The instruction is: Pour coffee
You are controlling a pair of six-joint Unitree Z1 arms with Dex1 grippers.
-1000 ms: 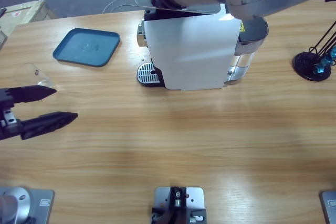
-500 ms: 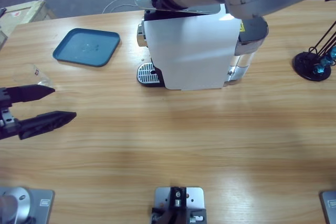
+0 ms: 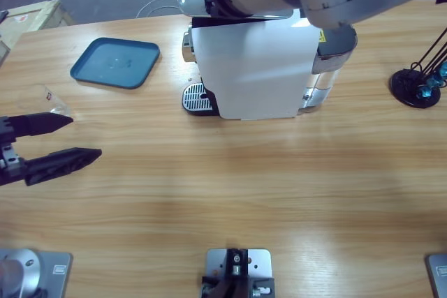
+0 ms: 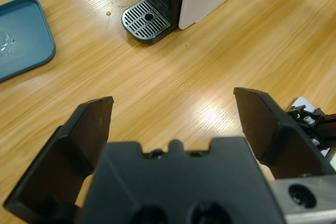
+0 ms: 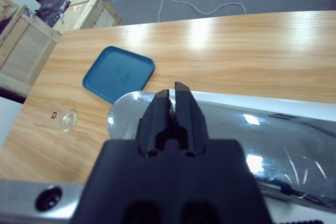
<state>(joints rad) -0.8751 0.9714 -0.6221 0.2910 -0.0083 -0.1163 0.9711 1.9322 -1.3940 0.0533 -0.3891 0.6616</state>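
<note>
Clear tumbler [image 3: 50, 100] with no coffee sits at counter's 9 o'clock, just beside left gripper [image 3: 73, 137], fingers wide apart and empty; right gripper [image 5: 176, 95], closed on nothing, rides over the coffee machine [image 3: 258, 68]; careless approach could topple it.

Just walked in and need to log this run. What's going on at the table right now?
The right gripper, jaws shut, is over the shiny lid of the coffee machine. The left gripper sits open and empty low over the table, beside the clear tumbler, not touching it. The machine's drip grate is bare, and a blue tray lies nearby.
</note>
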